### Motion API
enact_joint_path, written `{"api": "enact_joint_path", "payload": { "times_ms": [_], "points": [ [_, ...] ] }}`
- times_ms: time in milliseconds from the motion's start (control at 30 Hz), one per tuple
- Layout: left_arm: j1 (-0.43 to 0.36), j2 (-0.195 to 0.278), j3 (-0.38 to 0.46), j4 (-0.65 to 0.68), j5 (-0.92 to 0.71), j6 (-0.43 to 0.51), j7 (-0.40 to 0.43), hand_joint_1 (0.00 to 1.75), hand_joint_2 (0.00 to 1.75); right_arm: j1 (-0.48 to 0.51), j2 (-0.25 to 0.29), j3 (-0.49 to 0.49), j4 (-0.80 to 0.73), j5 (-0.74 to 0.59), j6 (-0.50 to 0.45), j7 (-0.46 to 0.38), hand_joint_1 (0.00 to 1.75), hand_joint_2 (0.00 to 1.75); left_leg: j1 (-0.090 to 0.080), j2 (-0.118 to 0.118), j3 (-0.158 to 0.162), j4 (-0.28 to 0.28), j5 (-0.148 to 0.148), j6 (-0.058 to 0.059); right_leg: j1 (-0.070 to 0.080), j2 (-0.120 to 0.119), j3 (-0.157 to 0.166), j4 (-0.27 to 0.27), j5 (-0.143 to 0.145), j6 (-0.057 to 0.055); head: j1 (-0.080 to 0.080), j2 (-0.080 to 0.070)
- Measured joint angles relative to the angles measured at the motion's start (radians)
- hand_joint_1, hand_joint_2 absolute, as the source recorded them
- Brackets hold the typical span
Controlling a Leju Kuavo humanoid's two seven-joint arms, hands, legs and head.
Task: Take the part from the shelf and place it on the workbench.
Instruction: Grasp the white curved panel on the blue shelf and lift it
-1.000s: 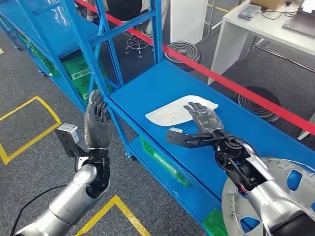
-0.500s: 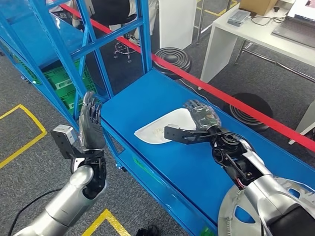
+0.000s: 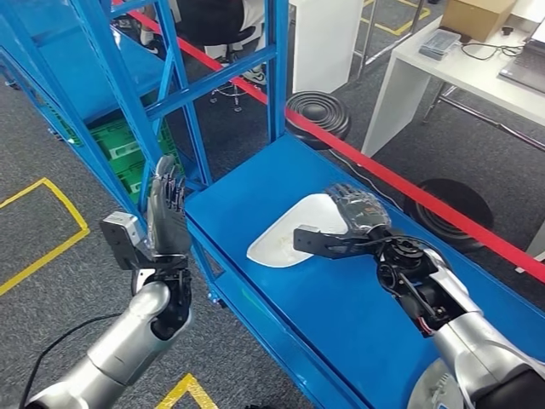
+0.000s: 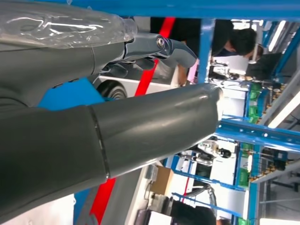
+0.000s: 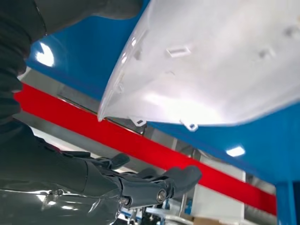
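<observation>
Look first at the green crates (image 3: 122,149) on the low level of the blue shelf frame (image 3: 129,94); you cannot tell what, if anything, is in them. Across the room a cardboard box (image 3: 479,15) sits on the white counter (image 3: 450,72), beside a small flat item and a cable.

Your part (image 3: 289,230), a pale curved panel, lies on the blue shelf (image 3: 334,298), toward its far side and close to the red strip (image 3: 411,192) that runs along the back edge. The right hand (image 3: 357,213) is at the part's far-right end, its fingers (image 3: 360,200) at that edge. In the right wrist view the part (image 5: 219,65) fills the upper area with the fingers (image 5: 155,187) extended on its far side; you cannot tell whether they actually clamp it.

The left hand (image 3: 166,209) stands upright just off the shelf's near-left corner, fingers straight, close together and holding nothing; the left wrist view shows them (image 4: 155,47) straight too.

You have bare blue shelf between the part and the front edge, and open grey floor (image 3: 58,281) with yellow tape lines on the left. Blue uprights rise just behind the left hand.

Compared with a second ago, the whole view has shifted, so the camera moved; the right hand is still at the part's right end, but the part itself has turned or tilted.
</observation>
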Motion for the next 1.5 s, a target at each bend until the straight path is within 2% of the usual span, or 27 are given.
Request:
{"api": "enact_joint_path", "payload": {
  "times_ms": [67, 167, 400, 800, 933, 1500],
  "points": [
    [0.001, 0.000, 0.000, 0.002, 0.001, 0.000, -0.002, 0.00, 0.00, 0.006, 0.001, 0.004, 0.004, 0.002, 0.004, -0.003, 0.00, 1.75, 0.001, 0.000, 0.000, 0.000, -0.002, -0.001, 0.000, 0.000, 0.001, -0.002, 0.000, 0.009, 0.002, 0.000],
    [0.001, 0.000, 0.000, 0.003, 0.002, 0.006, -0.005, 0.00, 0.00, 0.017, 0.003, 0.011, 0.010, 0.004, 0.024, -0.011, 0.00, 1.75, 0.001, 0.001, 0.001, 0.000, -0.001, -0.001, -0.001, 0.000, 0.003, -0.002, 0.004, 0.011, 0.003, 0.000],
    [0.002, 0.004, 0.004, 0.003, 0.001, 0.021, -0.001, 0.00, 0.00, 0.061, 0.018, 0.037, 0.027, -0.008, 0.052, -0.052, 0.00, 1.75, 0.001, 0.001, 0.001, 0.000, -0.003, -0.002, -0.001, -0.001, 0.004, -0.002, 0.002, 0.011, 0.002, 0.000],
    [0.003, 0.007, 0.015, 0.003, -0.004, 0.021, 0.007, 0.00, 0.00, 0.068, 0.032, 0.059, 0.036, -0.025, 0.068, -0.076, 0.00, 1.75, 0.002, 0.001, 0.008, -0.001, -0.005, -0.005, 0.000, 0.000, 0.009, -0.002, -0.002, 0.008, 0.003, 0.000],
    [0.003, 0.011, 0.016, 0.002, -0.005, 0.021, 0.008, 0.00, 0.00, 0.071, 0.034, 0.067, 0.038, -0.032, 0.076, -0.078, 1.75, 1.75, 0.002, 0.001, 0.009, -0.001, -0.006, -0.005, 0.000, -0.001, 0.010, -0.002, -0.002, 0.008, 0.003, 0.000],
    [0.006, 0.013, 0.020, 0.002, -0.008, 0.008, 0.009, 0.00, 0.00, 0.055, 0.034, 0.083, 0.049, -0.053, 0.045, -0.041, 1.75, 1.75, 0.001, 0.001, 0.010, -0.001, -0.006, -0.005, -0.001, 0.000, 0.011, -0.002, -0.002, 0.008, 0.003, 0.000]
  ]
}}
